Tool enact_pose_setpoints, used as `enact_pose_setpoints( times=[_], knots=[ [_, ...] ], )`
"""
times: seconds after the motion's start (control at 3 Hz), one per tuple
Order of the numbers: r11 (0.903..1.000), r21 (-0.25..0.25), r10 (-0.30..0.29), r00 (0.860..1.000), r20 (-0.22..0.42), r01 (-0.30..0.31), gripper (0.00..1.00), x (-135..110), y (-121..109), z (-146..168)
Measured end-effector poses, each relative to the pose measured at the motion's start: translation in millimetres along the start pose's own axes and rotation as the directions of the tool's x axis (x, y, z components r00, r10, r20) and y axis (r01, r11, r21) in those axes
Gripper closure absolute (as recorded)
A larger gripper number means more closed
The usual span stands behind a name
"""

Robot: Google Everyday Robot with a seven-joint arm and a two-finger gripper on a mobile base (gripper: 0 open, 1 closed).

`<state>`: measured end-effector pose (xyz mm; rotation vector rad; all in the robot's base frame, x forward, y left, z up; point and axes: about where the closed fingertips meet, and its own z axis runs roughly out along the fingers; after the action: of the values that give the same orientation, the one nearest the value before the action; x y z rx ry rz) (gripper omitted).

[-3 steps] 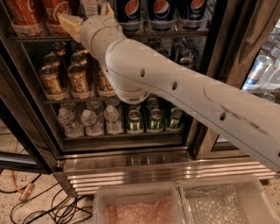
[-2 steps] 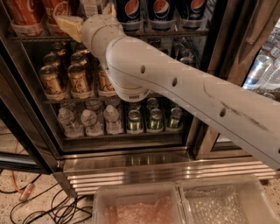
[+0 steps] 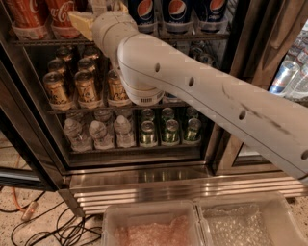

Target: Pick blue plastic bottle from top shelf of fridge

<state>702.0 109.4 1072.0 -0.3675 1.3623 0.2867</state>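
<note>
Jaws: part open — gripper at top shelf, between Coca-Cola bottles and Pepsi bottles; a square approach likely spares both.

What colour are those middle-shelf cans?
Golden-brown cans, camera view; the gripper is up at the top shelf beside Coca-Cola bottles.

Hand at top shelf: matt plastic; fridge: ribbed glossy steel.

Arm's wrist now sits about as high as before, its upper part above the front rail of the top shelf. The pincer is still above the shelf, up to the picture's upper edge.
</note>
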Motion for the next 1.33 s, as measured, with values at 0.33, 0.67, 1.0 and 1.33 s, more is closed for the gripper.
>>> enact_pose_setpoints(
  times=[0.33,0.67,1.0,1.33],
  knots=[
    [0.9999,0.012,-0.002,1.0,0.003,0.002,0.29,-1,-5,4],
    [0.9997,0.024,-0.003,1.0,0.003,0.003,0.29,0,-9,6],
    [0.9986,0.053,0.001,1.0,0.001,-0.001,0.29,2,-16,9],
    [0.9975,0.07,0.007,1.0,0.004,-0.007,0.28,4,-22,13]
  ],
)
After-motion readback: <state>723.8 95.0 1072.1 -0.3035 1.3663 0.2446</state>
